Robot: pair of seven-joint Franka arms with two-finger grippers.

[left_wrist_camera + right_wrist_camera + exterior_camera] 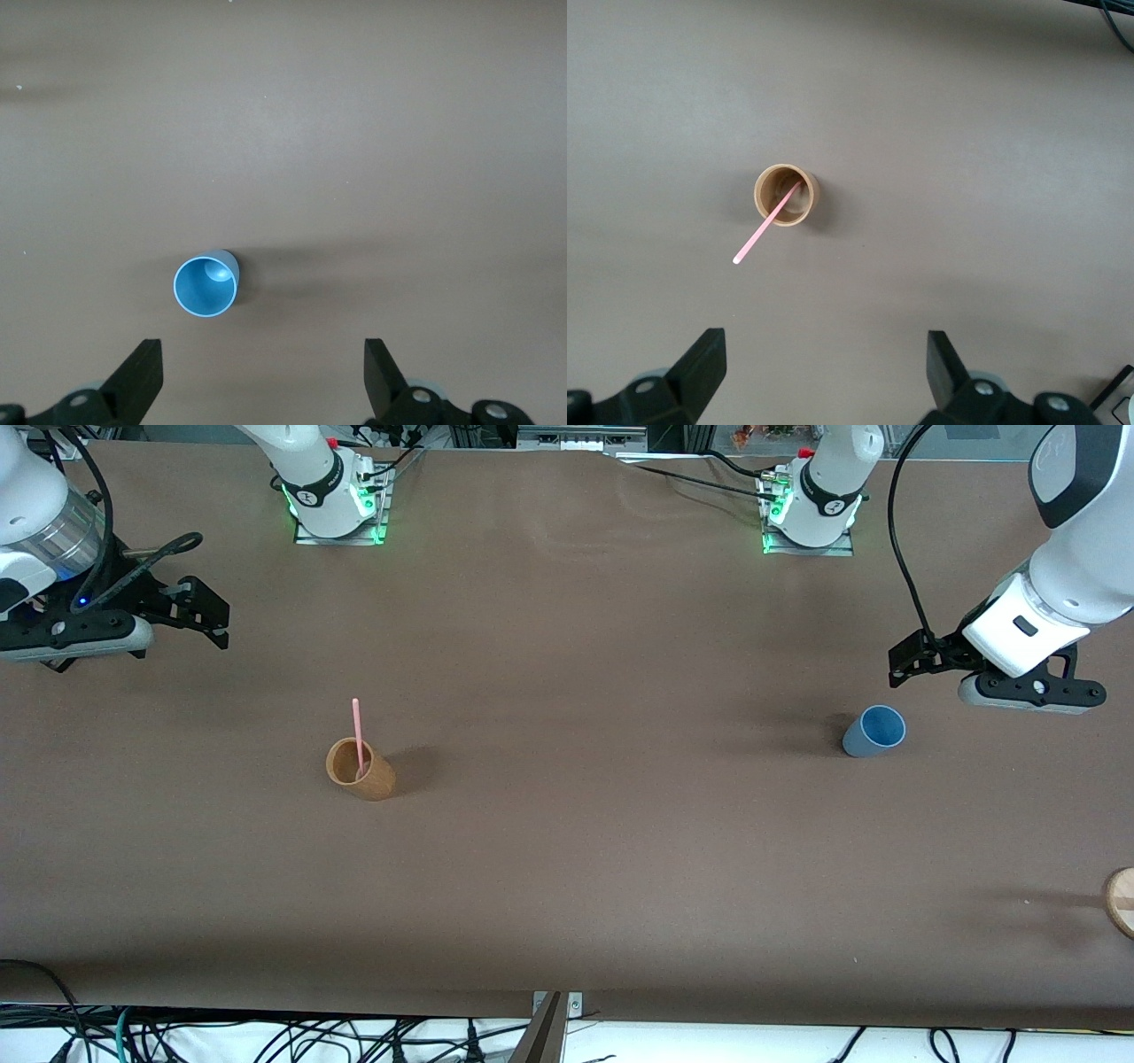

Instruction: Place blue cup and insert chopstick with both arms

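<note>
The blue cup stands upright on the brown table toward the left arm's end; it also shows in the left wrist view. My left gripper hangs open and empty above the table beside the cup. The pink chopstick leans in a tan-brown cup toward the right arm's end; both show in the right wrist view, the chopstick and the cup. My right gripper is open and empty, up at the table's end.
A round wooden piece lies at the table's edge at the left arm's end, nearer the front camera than the blue cup. Both arm bases stand along the table's back edge.
</note>
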